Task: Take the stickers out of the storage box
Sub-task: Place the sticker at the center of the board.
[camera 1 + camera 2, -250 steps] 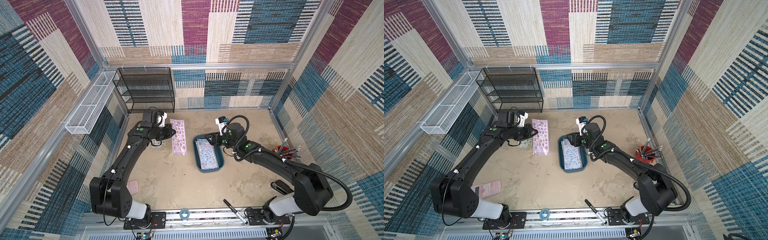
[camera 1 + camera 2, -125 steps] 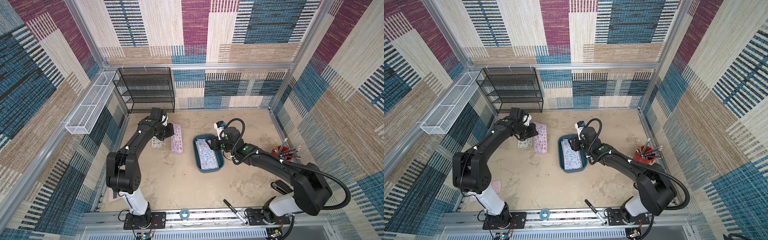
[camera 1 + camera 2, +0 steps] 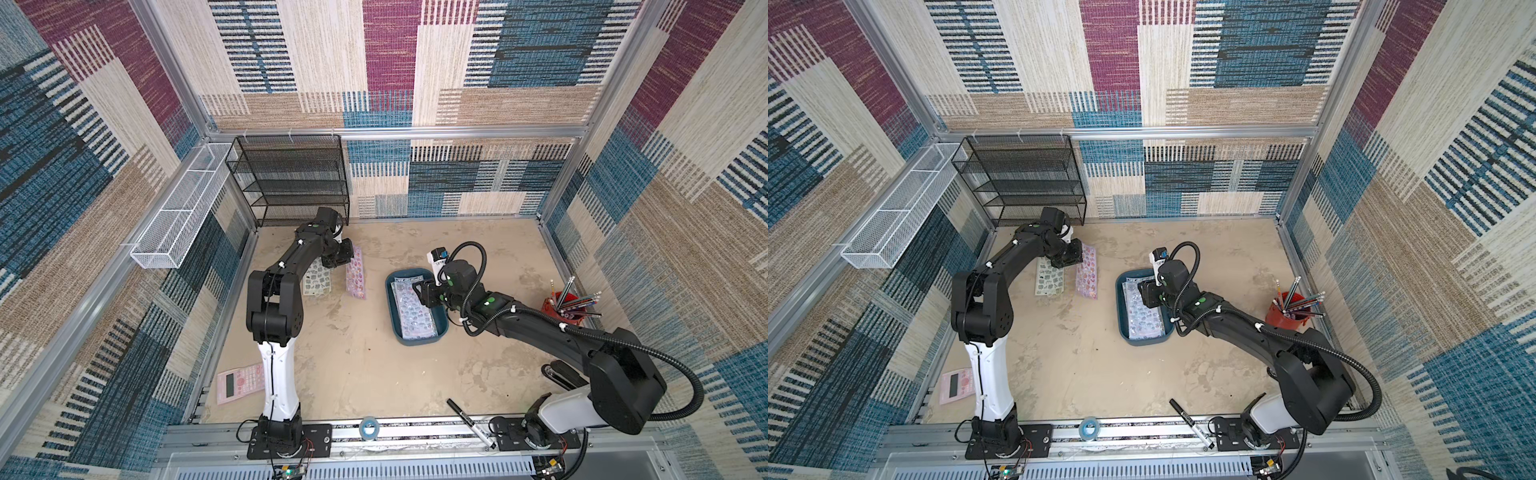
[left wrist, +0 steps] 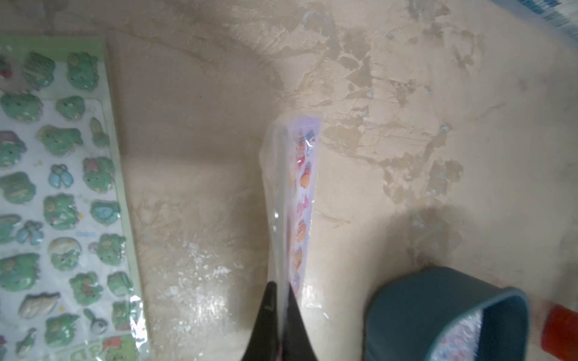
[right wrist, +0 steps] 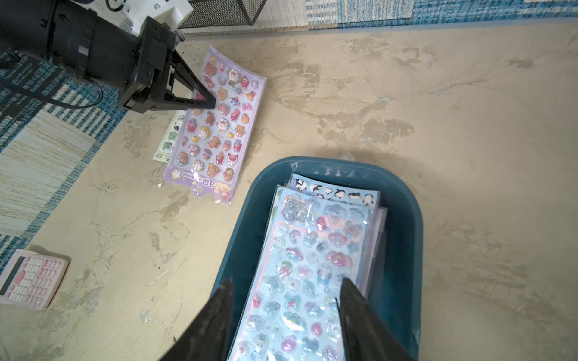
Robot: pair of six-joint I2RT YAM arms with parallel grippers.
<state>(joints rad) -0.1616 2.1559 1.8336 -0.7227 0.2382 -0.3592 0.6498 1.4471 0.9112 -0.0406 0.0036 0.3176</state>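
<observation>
Left fingers (image 4: 267,315) are pinched tight on one end of a lilac sticker sheet (image 5: 219,125), which hangs edge-on just beside the green sheet (image 4: 62,187) lying flat on the worktop (image 3: 353,365). My right fingers (image 5: 359,315) stand about half open over the storage box (image 5: 403,250), astride the stack of stickers (image 5: 312,250) inside it and gripping nothing that I can see. Two sheets are out; I reckon that stack is most of the job, not yet done.
</observation>
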